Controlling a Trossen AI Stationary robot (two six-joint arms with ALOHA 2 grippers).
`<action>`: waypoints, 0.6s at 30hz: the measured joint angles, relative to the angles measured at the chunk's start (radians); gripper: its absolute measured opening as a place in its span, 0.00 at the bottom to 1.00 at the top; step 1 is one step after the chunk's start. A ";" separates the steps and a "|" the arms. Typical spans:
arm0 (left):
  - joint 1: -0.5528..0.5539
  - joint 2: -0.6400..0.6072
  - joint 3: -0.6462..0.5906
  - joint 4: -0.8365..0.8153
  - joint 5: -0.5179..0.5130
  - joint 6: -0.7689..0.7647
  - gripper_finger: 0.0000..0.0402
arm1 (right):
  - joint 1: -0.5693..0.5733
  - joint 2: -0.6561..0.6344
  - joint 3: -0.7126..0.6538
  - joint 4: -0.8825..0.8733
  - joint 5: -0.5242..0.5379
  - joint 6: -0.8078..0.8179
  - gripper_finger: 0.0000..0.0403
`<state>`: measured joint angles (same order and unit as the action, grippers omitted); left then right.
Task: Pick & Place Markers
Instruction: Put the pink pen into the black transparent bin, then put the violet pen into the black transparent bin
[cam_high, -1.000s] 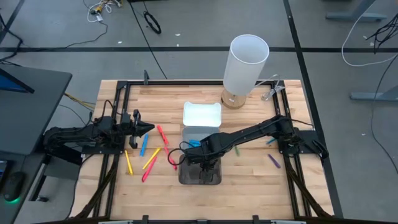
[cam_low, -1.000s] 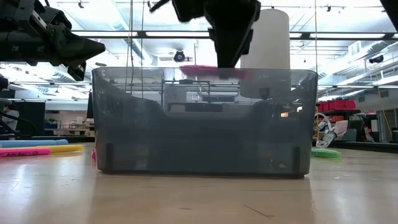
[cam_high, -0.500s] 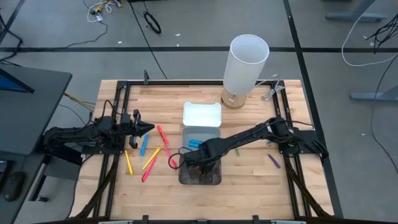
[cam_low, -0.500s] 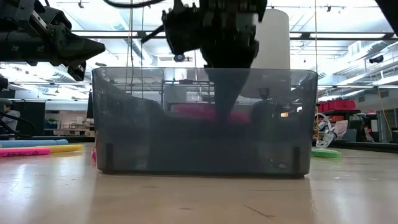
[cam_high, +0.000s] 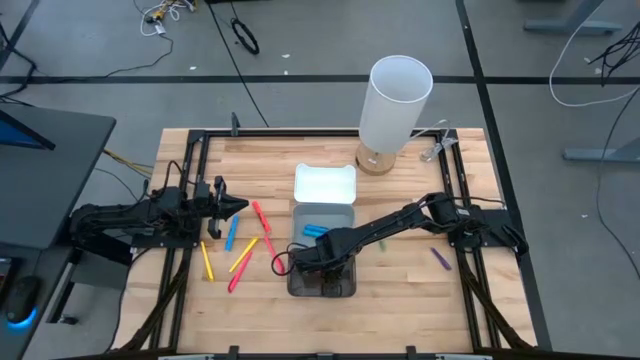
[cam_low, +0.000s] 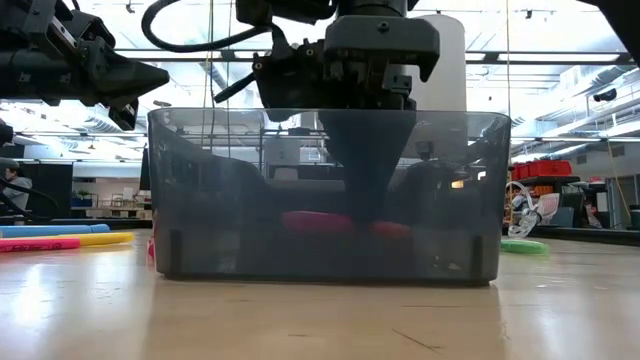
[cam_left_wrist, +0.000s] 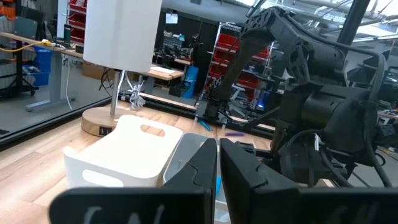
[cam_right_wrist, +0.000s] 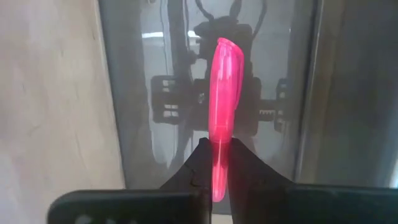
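Item: right gripper (cam_low: 365, 215), reaching down inside the grey tray (cam_high: 322, 282) and clamping a pink marker (cam_right_wrist: 221, 118) between its fingers (cam_right_wrist: 244, 163). The right wrist view is showing the marker's glossy, rounded plastic barrel standing out past the fingertips over the tray's smooth reflective floor. The low view is showing the same marker as a pink bar (cam_low: 318, 222) lying low behind the tray's translucent smoky wall (cam_low: 200, 190), near the bottom. The high view is hiding it under the arm.

Item: left gripper (cam_high: 234, 207), hovering over the table's left side with fingers pressed together and gripping nothing; the left wrist view is showing the two dark fingers (cam_left_wrist: 202, 165) meeting edge to edge.

Item: loose markers (cam_high: 243, 256), red, yellow, orange and blue, lying scattered on the pale wood-plank table (cam_high: 400, 280) left of the trays. Two blue markers are lying in the tray area. A green marker (cam_high: 381, 242) and a purple marker (cam_high: 440, 258) are lying to the right.

Item: white tray (cam_high: 324, 184), matte, with rounded corners and a handle slot, touching the grey tray's far end.

Item: white cylindrical lamp (cam_high: 396, 105) on a round wooden base.

No readable writing is showing.
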<state>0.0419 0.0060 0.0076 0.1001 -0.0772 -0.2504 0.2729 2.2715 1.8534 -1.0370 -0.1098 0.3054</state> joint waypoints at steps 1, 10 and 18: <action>0.000 0.000 0.000 0.000 0.000 0.000 0.06 | 0.000 0.000 0.000 0.000 0.000 0.000 0.04; 0.000 0.000 0.000 0.000 0.000 0.000 0.06 | 0.000 0.000 0.000 0.009 -0.002 -0.001 0.24; 0.000 0.000 0.000 0.000 0.000 0.000 0.06 | 0.000 0.000 0.000 0.016 -0.004 -0.001 0.43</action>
<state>0.0418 0.0062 0.0075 0.1001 -0.0769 -0.2508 0.2729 2.2711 1.8534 -1.0214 -0.1136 0.3046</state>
